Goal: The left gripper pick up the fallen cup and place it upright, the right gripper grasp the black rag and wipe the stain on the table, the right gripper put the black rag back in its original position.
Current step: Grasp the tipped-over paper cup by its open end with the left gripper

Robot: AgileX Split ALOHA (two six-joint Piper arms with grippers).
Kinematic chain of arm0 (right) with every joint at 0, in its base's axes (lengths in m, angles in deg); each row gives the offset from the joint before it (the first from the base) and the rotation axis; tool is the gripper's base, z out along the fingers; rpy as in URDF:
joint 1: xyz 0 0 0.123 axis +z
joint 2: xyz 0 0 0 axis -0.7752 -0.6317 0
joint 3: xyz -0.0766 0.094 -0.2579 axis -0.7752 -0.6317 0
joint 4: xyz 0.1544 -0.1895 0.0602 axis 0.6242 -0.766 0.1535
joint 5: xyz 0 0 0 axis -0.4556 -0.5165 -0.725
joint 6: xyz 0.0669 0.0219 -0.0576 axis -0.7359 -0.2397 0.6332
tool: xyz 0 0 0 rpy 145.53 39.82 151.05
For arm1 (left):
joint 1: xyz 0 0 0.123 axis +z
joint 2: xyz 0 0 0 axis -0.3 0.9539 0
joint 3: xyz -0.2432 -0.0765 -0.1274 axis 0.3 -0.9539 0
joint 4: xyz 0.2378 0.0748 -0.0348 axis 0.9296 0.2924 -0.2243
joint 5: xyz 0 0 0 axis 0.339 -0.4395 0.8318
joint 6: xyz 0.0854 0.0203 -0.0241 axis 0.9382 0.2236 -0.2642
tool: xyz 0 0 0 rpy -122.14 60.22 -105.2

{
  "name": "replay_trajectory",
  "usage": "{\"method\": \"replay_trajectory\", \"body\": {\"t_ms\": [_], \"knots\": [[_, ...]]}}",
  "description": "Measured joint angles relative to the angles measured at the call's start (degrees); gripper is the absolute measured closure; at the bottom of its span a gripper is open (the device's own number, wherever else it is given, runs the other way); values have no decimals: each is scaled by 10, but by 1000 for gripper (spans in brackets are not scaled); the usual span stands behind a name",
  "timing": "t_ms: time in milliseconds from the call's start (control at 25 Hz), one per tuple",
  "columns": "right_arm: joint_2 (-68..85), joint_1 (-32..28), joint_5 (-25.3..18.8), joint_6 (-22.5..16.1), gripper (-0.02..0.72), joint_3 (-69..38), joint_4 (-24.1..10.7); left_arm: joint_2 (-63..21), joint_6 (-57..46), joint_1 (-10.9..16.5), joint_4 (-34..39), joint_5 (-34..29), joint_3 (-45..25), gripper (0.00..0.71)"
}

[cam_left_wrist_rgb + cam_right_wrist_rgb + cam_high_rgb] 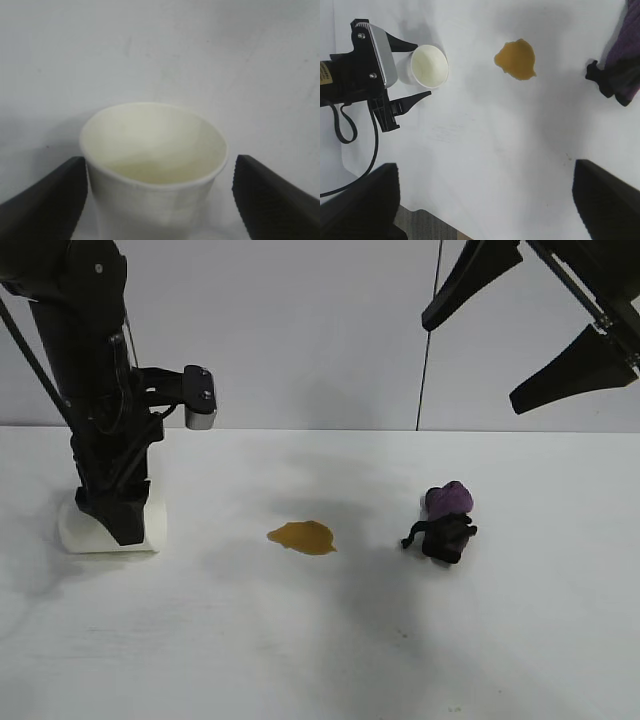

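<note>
Seeing no words or numbers clear enough for reading. Spotting only a small yellow sticker on the left arm, with print too tiny and blurry for making out.

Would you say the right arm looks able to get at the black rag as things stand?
Probably yes. The right end effector hangs open above the table, with the black rag lying alone below it. Nothing stands between them; the stain sits apart, and the left end effector straddles the cup far off.
</note>
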Motion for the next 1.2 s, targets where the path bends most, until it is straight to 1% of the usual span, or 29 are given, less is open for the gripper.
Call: {"method": "replay_trajectory", "body": {"t_ms": [600, 680, 760, 880, 1040, 1200], "knots": [[0, 0, 0, 0, 54, 0, 0, 31, 6, 0, 1, 13, 1, 138], [0, 0, 0, 0, 54, 0, 0, 31, 6, 0, 1, 13, 1, 163], [0, 0, 0, 0, 54, 0, 0, 31, 6, 0, 1, 13, 1, 226], [0, 0, 1, 0, 54, 0, 0, 31, 6, 0, 1, 12, 2, 276], [0, 0, 3, 0, 54, 0, 0, 31, 5, 0, 1, 9, 4, 289], [0, 0, 3, 0, 54, 0, 0, 29, 2, 0, -1, 2, 29, 295]]}}
